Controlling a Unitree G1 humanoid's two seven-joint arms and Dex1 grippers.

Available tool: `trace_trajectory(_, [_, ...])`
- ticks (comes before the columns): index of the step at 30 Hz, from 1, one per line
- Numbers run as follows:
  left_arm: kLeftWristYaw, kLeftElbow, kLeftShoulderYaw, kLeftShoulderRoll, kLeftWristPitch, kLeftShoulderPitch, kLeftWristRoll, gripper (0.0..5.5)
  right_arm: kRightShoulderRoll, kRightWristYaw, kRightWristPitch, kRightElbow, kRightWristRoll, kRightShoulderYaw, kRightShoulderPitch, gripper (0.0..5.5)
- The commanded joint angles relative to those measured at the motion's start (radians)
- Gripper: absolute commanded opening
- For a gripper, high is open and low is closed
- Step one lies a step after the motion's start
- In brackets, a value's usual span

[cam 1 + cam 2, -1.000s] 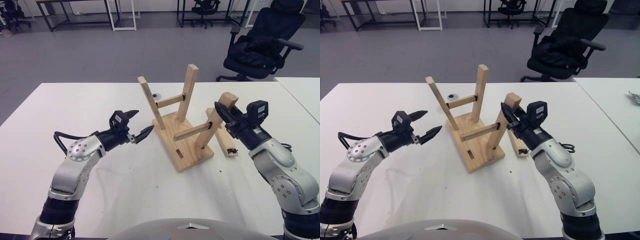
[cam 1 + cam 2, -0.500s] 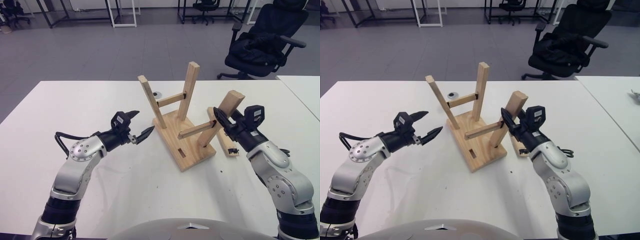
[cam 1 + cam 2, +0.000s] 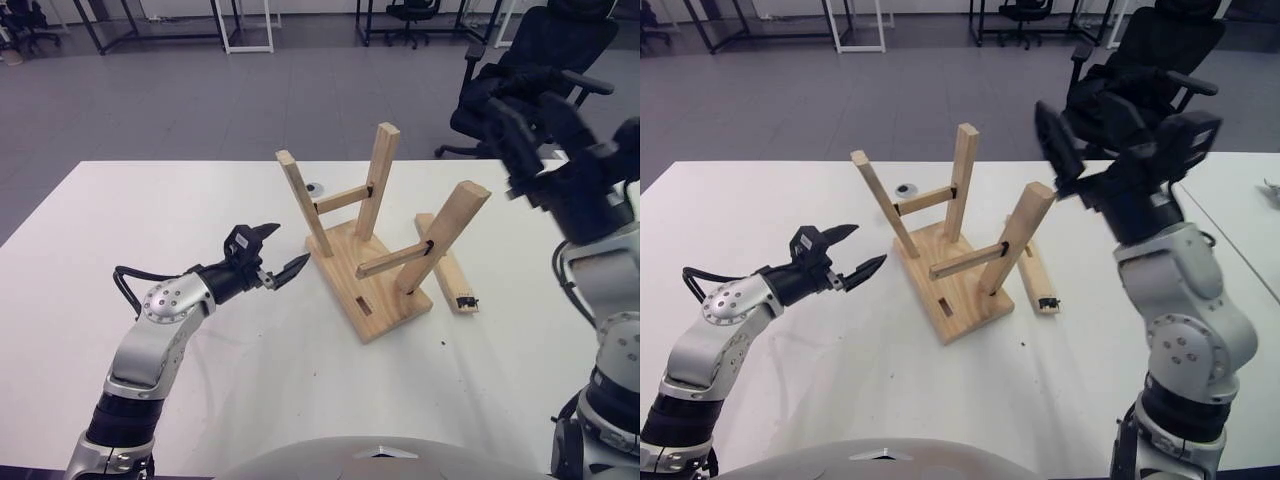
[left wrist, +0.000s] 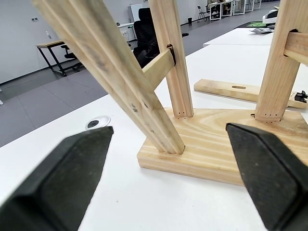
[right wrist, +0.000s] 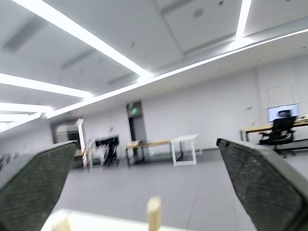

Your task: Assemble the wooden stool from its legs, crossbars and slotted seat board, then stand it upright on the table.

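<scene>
The slotted seat board [image 3: 372, 297] lies flat on the white table [image 3: 250, 400] with three legs standing up from it: a far-left leg [image 3: 302, 205], a far leg [image 3: 376, 180] and a right leg [image 3: 446, 233] that leans. One crossbar [image 3: 341, 200] joins the two far legs; another crossbar [image 3: 386, 266] sticks out from the right leg. A loose leg [image 3: 448, 278] lies just right of the board. My left gripper [image 3: 271, 263] hovers open, left of the board, which it faces [image 4: 207, 144]. My right gripper [image 3: 1085, 132] is open and raised well above the right leg.
A round cable grommet [image 3: 318, 189] sits in the table behind the stool. A black office chair [image 3: 530, 70] stands beyond the far right corner, and a second white table [image 3: 600, 170] adjoins on the right. There is free tabletop in front of the board.
My right gripper has left the leaning right leg and swung up and back, high above it. The leg stays in the board. The left arm has hardly moved.
</scene>
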Motion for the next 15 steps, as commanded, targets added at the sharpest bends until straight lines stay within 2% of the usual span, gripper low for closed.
trace_trajectory(1, [0.005,0.004,-0.005,0.001,-0.015,0.007,0.025,4.30,-0.033,-0.070,-0.005,0.173,0.037,-0.087,-0.048,5.38])
trace_trajectory(5, [0.006,0.015,-0.005,-0.007,-0.021,-0.010,0.035,4.30,0.020,-0.063,0.031,0.264,-0.103,0.021,0.093,5.38])
trace_trajectory(8, [0.013,0.027,0.009,-0.017,-0.032,-0.029,0.035,4.30,0.038,-0.056,0.067,0.323,-0.246,0.160,0.191,5.38])
trace_trajectory(15, [0.019,0.056,0.013,-0.033,-0.044,-0.070,0.040,4.30,0.050,-0.010,0.079,0.414,-0.546,0.403,0.268,5.38])
